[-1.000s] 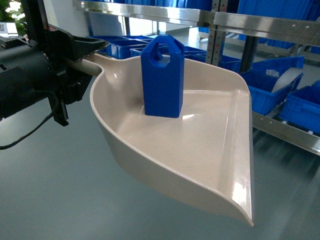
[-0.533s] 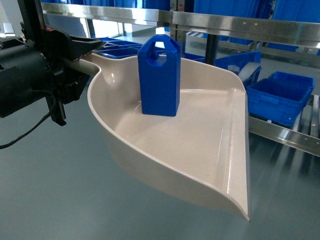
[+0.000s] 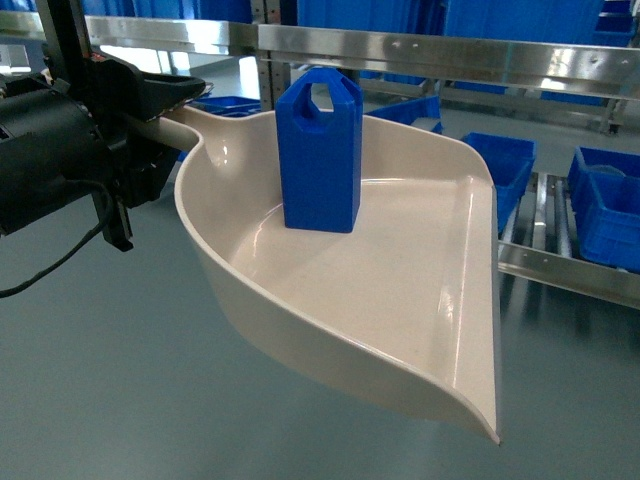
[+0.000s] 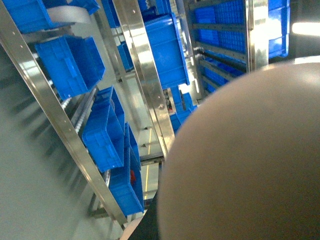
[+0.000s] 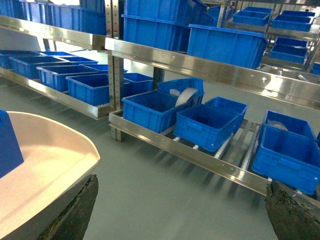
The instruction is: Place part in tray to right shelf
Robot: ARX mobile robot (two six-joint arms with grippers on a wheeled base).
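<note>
Left arm, black and bulky, reaching in from the left edge of the head view, a cable hanging loose beneath it. Left gripper point(image 3: 165, 105) far-left, jaws clamped on the handle of the tray point(image 3: 400, 300), holding it aloft and roughly level. Right arm out of the head view; right gripper point(image 5: 182, 212) seen only from its own wrist camera, two dark worn fingertips point(image 5: 75, 210) at the bottom corners, spread wide apart, nothing between them.
</note>
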